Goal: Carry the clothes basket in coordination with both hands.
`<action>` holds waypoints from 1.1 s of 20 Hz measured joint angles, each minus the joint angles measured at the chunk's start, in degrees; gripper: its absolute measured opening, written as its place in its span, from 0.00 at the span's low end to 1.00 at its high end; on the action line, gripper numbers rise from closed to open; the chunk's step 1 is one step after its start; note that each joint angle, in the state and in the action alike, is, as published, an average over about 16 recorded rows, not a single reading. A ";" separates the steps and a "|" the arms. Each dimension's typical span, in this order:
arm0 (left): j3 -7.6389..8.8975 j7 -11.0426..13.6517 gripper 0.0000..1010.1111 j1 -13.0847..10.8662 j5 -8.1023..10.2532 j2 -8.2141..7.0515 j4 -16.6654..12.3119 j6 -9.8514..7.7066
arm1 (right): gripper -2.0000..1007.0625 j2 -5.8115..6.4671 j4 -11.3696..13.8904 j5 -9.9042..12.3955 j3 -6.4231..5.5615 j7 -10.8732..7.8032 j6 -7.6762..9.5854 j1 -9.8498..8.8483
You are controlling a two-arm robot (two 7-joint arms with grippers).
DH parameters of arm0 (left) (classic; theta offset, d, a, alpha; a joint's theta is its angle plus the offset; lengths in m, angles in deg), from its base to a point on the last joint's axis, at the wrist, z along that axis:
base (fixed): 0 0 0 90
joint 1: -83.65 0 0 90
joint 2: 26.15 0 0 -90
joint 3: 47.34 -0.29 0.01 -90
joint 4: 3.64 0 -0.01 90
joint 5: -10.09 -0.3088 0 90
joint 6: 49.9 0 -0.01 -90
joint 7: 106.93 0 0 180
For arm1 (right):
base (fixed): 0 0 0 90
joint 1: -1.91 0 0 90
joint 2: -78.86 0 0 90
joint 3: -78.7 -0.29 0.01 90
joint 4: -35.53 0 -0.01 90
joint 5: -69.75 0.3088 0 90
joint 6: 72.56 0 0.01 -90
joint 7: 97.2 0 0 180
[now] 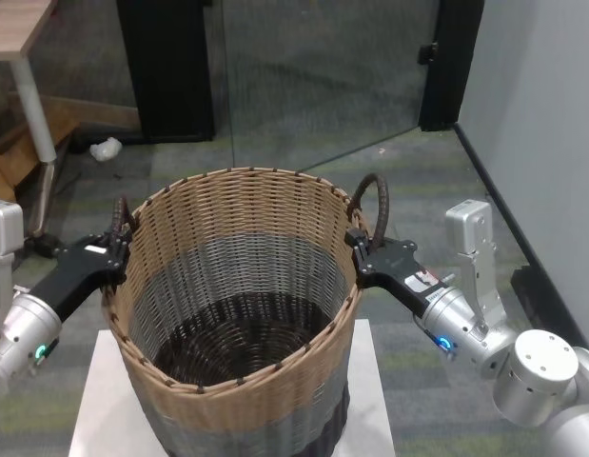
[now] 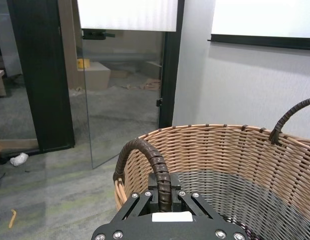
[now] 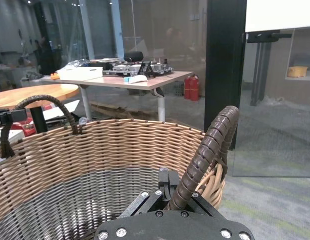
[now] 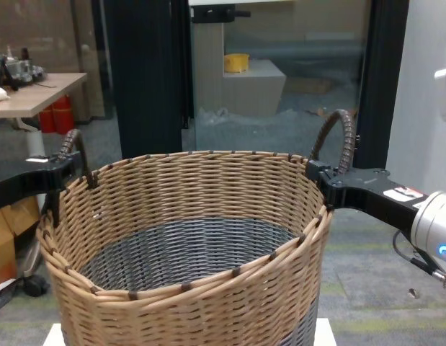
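The clothes basket (image 1: 246,224), a big round wicker tub with a tan upper band and a grey lower band, fills the middle of the head view above a white stand (image 1: 92,424). It holds nothing. My left gripper (image 1: 116,251) is shut on the dark wrapped left handle (image 2: 144,155) at the rim. My right gripper (image 1: 362,249) is shut on the right handle (image 3: 211,147), which stands upright. In the chest view both handles (image 4: 341,137) rise above the rim, with an arm reaching in from each side. Whether the basket's base rests on the stand is hidden.
A glass door and black pillars (image 1: 166,67) stand behind the basket. A wooden table (image 1: 18,29) with a white leg is at the far left, and a grey wall (image 1: 541,105) is on the right. A white scrap (image 1: 106,149) lies on the carpet.
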 joint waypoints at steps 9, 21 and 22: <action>0.19 0.12 0.15 0.00 0.36 0.24 0.16 -0.36 | 0.02 -0.04 -0.09 0.45 -0.33 -0.27 0.27 -0.06; -0.04 0.03 0.31 -0.03 -0.02 -0.01 -0.07 -0.14 | 0.20 0.01 -0.12 0.14 -0.18 -0.08 0.27 -0.01; -0.05 0.03 0.34 -0.03 -0.03 -0.02 -0.07 -0.13 | 0.23 0.02 -0.13 0.12 -0.17 -0.07 0.27 -0.01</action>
